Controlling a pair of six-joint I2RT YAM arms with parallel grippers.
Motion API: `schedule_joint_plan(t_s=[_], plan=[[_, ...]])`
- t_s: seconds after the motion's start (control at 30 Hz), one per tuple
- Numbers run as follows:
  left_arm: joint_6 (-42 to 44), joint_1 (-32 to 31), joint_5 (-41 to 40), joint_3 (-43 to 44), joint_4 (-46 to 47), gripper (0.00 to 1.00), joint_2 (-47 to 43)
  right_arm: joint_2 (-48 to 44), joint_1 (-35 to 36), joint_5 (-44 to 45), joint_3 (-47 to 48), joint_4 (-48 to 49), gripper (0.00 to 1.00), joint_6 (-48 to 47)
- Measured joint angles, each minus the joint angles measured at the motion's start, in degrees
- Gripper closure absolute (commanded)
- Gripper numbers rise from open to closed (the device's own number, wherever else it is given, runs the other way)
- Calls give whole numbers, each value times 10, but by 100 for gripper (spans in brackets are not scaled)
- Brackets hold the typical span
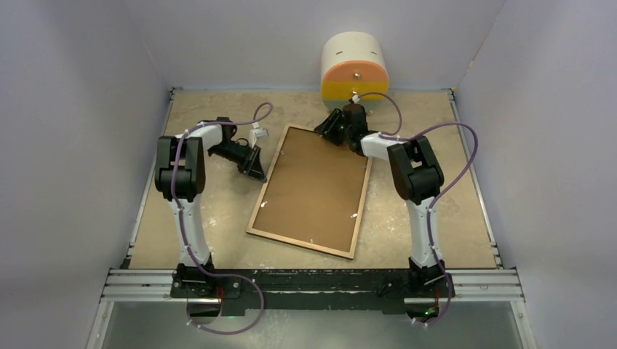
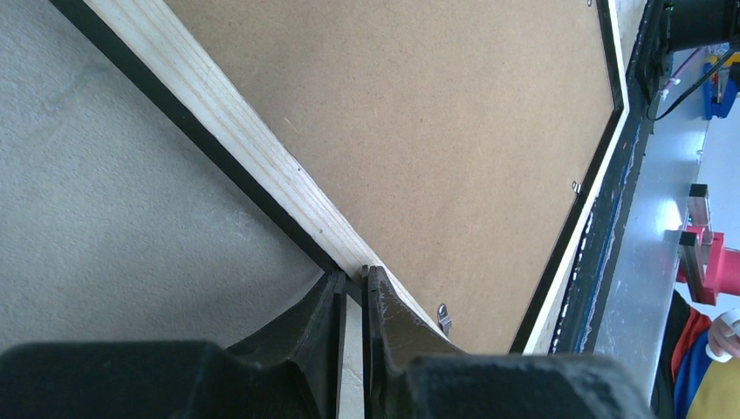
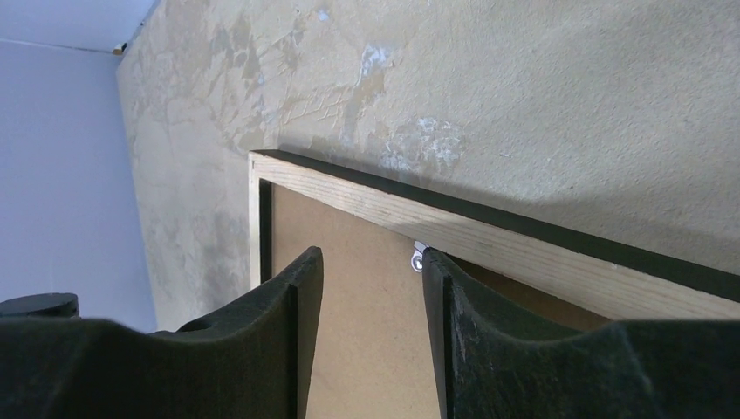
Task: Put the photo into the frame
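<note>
Your frame (image 1: 298, 245) lay back-up and skewed in the middle of the table (image 1: 422, 218), its light wood rails edged in black. One brown backing board (image 1: 313, 185) sat inside it. You had one frame, one board and two arms. Your left gripper (image 2: 353, 275) sat at the left rail, its fingers pressed almost together. Farther off, your right gripper (image 3: 371, 257) hung over the far rail, its fingers spread either side of a metal tab (image 3: 419, 257). Beyond stood one white, orange and yellow drum (image 1: 354, 69).
</note>
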Motion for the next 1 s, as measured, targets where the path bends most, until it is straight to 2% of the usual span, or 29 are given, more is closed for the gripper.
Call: schedule_joint_plan(t_s=[0.17,0.4,0.53,0.7,0.87,1.0], plan=[[7,0,3,-4,0,94,-2,3,0,-3,3,-1,50,4],[28,0,4,-5,-16,94,-6,-28,1,7,-27,-6,34,3],[47,2,2,-5,-42,94,-7,-93,-1,25,-84,-25,23,-11],[64,18,-19,-10,-63,93,-12,-205,-4,44,-158,-48,18,-31],[66,24,-39,-69,-42,93,-40,-326,-6,96,-238,-92,9,-49],[56,6,-48,-119,-24,93,-60,-400,-10,151,-312,-133,5,-59]])
